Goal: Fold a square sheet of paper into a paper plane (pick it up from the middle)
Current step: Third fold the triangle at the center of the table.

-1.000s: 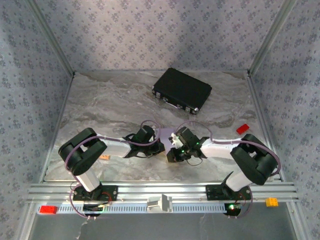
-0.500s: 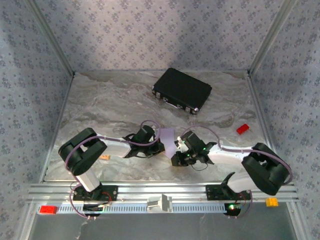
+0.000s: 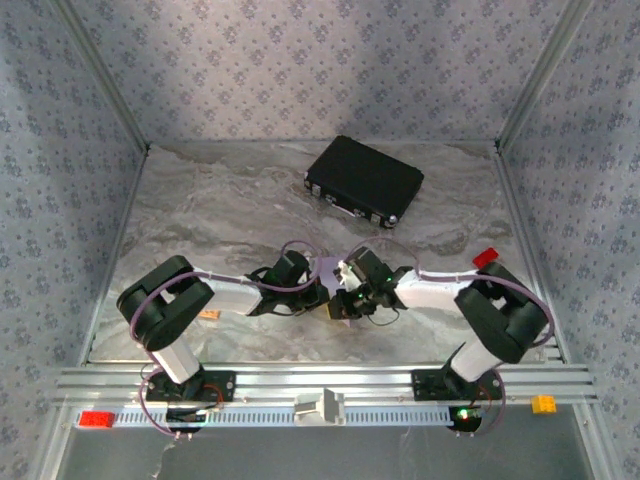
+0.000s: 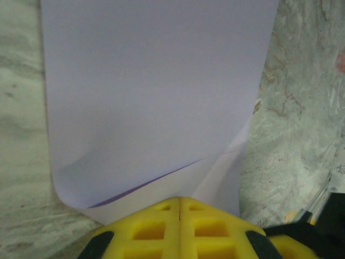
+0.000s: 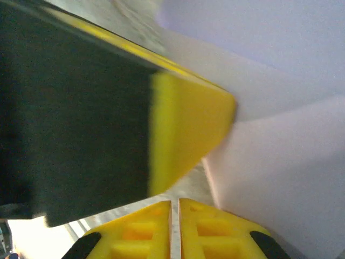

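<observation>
Wallpaper (image 3: 300, 70) in a grey floral print covers the walls around my desk (image 3: 200, 210), a grey marbled top with an aluminium rail (image 3: 380, 382) running along its near edge. The black case (image 3: 364, 180) lies flat near the middle of the far edge, turned at a slant and closed, so I cannot see what is in it. Both arms are folded low over the desk. The left arm (image 3: 170, 310) has its elbow raised near the near left corner and its forearm reaching toward the middle of the near edge. The right arm (image 3: 500, 315) mirrors it from the near right corner, so the two wrists meet nose to nose. Between them sits the square sheet of paper (image 4: 156, 97), pale lilac, partly folded over itself with one edge curling up. My left gripper (image 4: 179, 200) has its yellow fingers pressed together, nipping the sheet's near edge. My right gripper (image 5: 175, 208) has its fingers slightly apart, tight beside the left one's finger, with the sheet just alongside; I cannot tell whether it has any paper between them. A red block (image 3: 485, 257) rests by the desk's right edge, and a small tan block (image 3: 208, 315) lies beside the left forearm.
</observation>
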You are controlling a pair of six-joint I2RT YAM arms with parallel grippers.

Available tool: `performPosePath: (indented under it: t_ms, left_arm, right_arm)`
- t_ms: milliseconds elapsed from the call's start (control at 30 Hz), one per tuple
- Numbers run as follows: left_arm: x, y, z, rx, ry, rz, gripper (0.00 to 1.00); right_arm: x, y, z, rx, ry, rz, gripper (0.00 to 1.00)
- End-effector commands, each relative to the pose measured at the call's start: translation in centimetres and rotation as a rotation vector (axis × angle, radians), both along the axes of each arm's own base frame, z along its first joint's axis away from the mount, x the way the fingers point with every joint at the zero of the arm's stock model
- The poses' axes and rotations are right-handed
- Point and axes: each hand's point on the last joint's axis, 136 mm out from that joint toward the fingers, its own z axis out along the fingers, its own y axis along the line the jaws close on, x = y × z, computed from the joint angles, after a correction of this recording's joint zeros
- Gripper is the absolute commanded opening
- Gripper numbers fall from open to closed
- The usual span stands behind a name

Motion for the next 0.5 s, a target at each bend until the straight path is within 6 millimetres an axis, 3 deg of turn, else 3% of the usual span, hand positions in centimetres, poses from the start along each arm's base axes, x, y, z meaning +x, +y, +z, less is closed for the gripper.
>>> performPosePath:
  t_ms: [0,233,467]
  left_arm:
    - [-0.6,1.3,-1.9,0.089,0.021,0.001,0.0]
    - [-0.5,1.5,-2.2,0.1,0.025,0.011,0.0]
    - [-0.5,1.6,-2.3,0.101,0.029,0.012,0.0]
  right_arm:
    - [-0.8,-0.9,-1.1,-0.031,0.031,0.01,0.13]
    - [-3.4,-3.6,-2.2,-0.039,0.085,-0.057,0.13]
    - [-4.6,-4.8,-2.0,-0.012,0.11,-0.107,0.14]
